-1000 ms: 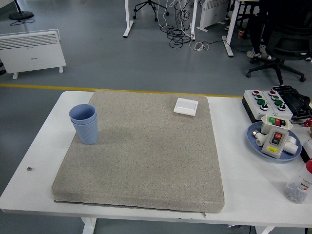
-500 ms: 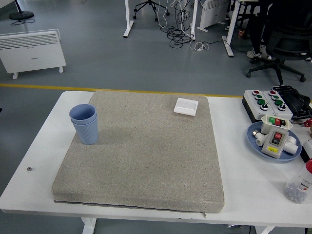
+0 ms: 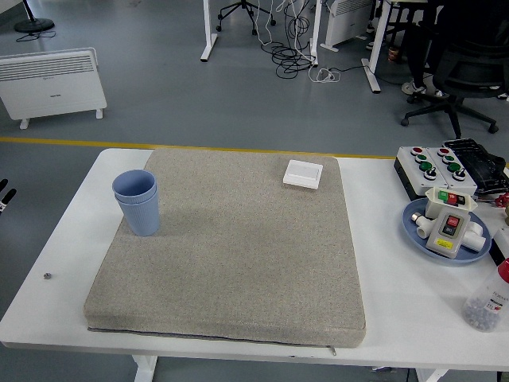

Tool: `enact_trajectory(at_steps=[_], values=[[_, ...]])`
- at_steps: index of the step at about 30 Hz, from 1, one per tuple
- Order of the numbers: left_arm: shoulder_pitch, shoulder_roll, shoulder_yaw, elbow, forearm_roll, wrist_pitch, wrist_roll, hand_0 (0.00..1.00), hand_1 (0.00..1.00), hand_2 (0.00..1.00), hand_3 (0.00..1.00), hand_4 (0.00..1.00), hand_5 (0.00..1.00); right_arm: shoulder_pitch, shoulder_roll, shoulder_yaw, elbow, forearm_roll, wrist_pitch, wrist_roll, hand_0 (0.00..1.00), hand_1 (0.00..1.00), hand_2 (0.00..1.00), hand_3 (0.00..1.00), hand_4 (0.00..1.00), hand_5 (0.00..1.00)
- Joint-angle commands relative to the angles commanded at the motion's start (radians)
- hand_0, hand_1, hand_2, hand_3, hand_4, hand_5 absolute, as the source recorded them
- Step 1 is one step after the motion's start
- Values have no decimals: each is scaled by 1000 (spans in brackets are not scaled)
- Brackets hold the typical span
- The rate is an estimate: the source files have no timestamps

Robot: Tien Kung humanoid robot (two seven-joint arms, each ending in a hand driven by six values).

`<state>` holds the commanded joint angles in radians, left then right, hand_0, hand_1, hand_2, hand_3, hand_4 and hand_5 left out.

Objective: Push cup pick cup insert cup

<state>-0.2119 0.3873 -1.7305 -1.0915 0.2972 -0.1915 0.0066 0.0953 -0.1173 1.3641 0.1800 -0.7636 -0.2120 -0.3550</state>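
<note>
head view: two blue cups [image 3: 137, 202], one nested in the other, stand upright on the left part of a grey mat [image 3: 231, 255] on the white table [image 3: 398, 310]. at the far left edge, only the fingertips of the left hand [image 3: 4, 193] show, well apart from the cups; whether they are spread or curled cannot be told. the right hand is out of sight.

Two blue ribbed cups [image 3: 137, 201] stood upright, nested together, well right of the left robot hand [image 3: 4, 193].
</note>
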Motion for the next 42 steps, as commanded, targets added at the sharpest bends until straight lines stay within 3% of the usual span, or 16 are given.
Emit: enact_trajectory(at_steps=[42], values=[[1, 0, -8, 37, 25, 10, 1, 764, 774, 776, 715, 670, 998, -1, -1, -9, 0, 6, 3, -6, 676, 584, 583, 577, 106, 550]])
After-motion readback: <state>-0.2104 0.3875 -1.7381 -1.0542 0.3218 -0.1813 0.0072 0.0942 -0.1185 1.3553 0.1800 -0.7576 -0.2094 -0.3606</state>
